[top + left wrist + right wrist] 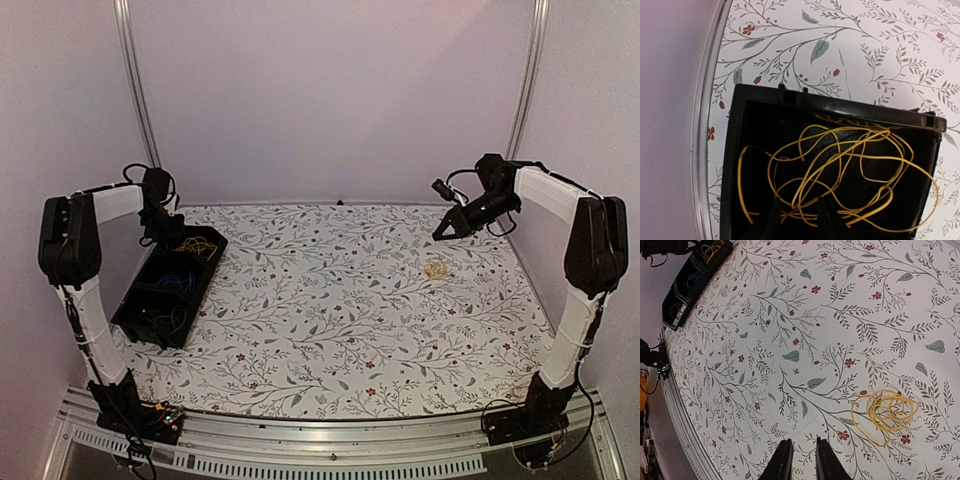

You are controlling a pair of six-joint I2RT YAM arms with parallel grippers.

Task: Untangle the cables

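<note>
A tangle of yellow cables (840, 165) lies in the far compartment of a black tray (840, 107). My left gripper (799, 220) hangs just over it, jaws parted, with yellow strands crossing the gap below the fingertips. From above, the left gripper (160, 228) sits at the far end of the tray (130, 297). Blue cables (178, 282) fill the middle compartment. A small coil of yellow cable (885, 412) lies on the floral table, below my right gripper (804, 460). Its jaws stand narrowly apart with nothing between them. The right gripper (442, 233) is raised above that coil (436, 269).
The table has a floral cloth (330, 300) and a curved metal rim (707, 125) close to the tray's left side. Pale walls enclose the table on three sides. The tray (687, 287) shows far off in the right wrist view.
</note>
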